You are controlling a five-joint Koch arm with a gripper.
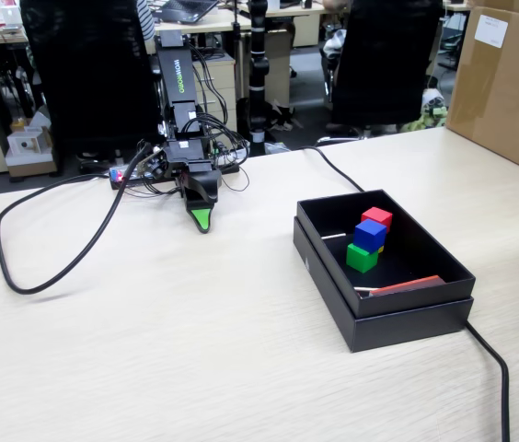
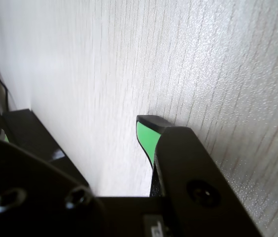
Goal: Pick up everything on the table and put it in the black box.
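While the gripper (image 1: 202,219) rests tip-down on the table (image 1: 195,350) holding nothing, jaws open, all four cubes (image 1: 368,241) sit inside the black box (image 1: 384,318), well off to its side in the fixed view.

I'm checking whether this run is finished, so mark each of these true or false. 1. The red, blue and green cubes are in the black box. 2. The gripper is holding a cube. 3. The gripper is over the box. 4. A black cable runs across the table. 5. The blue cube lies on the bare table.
1. True: the red cube, blue cube and green cube sit inside the black box.
2. False: the gripper holds nothing; the wrist view shows only bare table by its tip.
3. False: in the fixed view it hangs left of the box, close over the table.
4. True: a black cable loops across the table.
5. False: it is in the box.
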